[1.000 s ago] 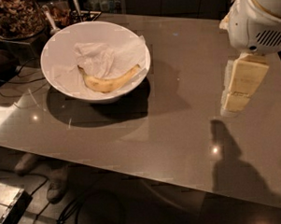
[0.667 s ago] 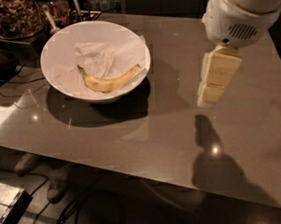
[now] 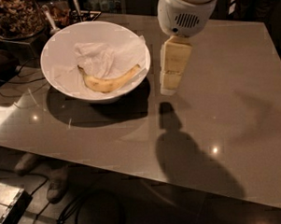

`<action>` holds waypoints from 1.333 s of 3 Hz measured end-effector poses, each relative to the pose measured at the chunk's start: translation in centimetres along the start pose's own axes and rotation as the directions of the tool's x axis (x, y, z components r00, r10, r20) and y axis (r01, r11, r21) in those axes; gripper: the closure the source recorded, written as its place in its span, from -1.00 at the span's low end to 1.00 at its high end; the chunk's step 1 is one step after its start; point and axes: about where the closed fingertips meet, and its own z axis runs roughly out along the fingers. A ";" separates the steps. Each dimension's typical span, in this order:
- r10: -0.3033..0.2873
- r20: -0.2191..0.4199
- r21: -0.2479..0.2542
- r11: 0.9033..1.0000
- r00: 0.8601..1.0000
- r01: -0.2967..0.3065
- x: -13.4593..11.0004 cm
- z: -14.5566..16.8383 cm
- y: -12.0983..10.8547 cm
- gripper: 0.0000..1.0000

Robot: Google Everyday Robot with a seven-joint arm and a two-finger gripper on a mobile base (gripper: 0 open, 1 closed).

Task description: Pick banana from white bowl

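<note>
The arm (image 3: 187,11) comes in from the top, right of the white bowl (image 3: 52,45). Its rounded white wrist housing hangs above the bench (image 3: 233,100). The gripper (image 3: 169,88) points down at a slant, just off the bowl's right rim. Its pale yellow fingers (image 3: 176,61) are wide open, and they hold nothing. The tips hover clear of the bench, and their shadow (image 3: 189,163) falls towards the near edge.

The bowl is wide, shallow and lined with a crumpled napkin (image 3: 100,57). The banana (image 3: 110,82) lies on its side in the front half of the bowl, curving up at both ends. Behind the bowl to the left sits a dark bowl of nuts (image 3: 10,17).

Right of the bowl the bench runs bare to its far edge. In front of the bowl there's bare bench up to the near edge, and cables (image 3: 89,212) lie on the floor below.
</note>
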 end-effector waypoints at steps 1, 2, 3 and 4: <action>-0.003 0.006 0.008 1.000 1.000 0.003 -0.3 -0.2 -0.1 -1.00; -0.039 0.024 0.011 0.999 0.999 0.039 -2.2 1.1 -0.2 -1.00; -0.100 0.010 0.007 0.995 0.995 0.100 -6.5 3.7 -0.9 -1.00; -0.105 0.010 0.007 0.994 0.994 0.105 -6.7 3.8 -0.9 -1.00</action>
